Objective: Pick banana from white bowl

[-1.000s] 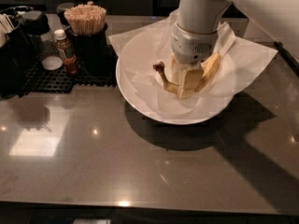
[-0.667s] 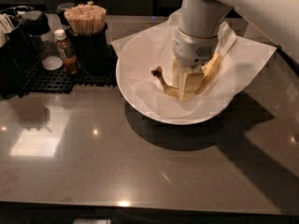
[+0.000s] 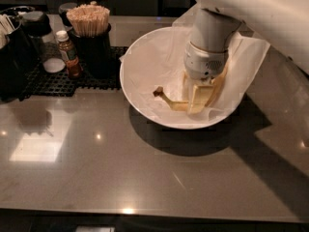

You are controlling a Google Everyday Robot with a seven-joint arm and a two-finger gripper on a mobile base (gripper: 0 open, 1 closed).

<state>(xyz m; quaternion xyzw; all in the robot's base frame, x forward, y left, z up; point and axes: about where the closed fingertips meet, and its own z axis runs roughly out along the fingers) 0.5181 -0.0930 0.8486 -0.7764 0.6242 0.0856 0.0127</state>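
Banana (image 3: 170, 103) lies across the white bowl (image 3: 133, 88). Its long axis curves from the dark stem tip in the bowl's front left part out toward the bowl's right wall. The end effector (image 3: 199, 102) stands straight over the fruit's middle, low inside the bowl. The wrist hides that midsection, so I cannot tell whether the end effector is open or gripping. The bowl sits on the table (image 3: 145, 178).

The gripper (image 3: 199, 99), right of centre in the bowl (image 3: 130, 83), covers the banana's (image 3: 174, 105) middle; only its stem end and a strip at the right show. The arm (image 3: 260, 13) runs off the upper right edge. The left edge cuts a black holder (image 3: 12, 57). The bottle's (image 3: 69, 57) label is too small to read.
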